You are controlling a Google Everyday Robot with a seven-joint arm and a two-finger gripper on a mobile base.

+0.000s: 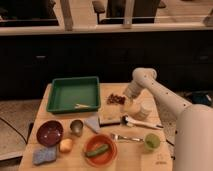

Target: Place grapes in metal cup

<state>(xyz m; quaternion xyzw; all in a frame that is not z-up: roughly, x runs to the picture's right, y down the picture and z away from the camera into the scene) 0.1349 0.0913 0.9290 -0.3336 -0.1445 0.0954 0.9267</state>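
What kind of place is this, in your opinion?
Probably an office cafe or dining area: chairs stand behind a dark counter, and a wooden table holds a maroon bowl. The gripper is beside the grapes.
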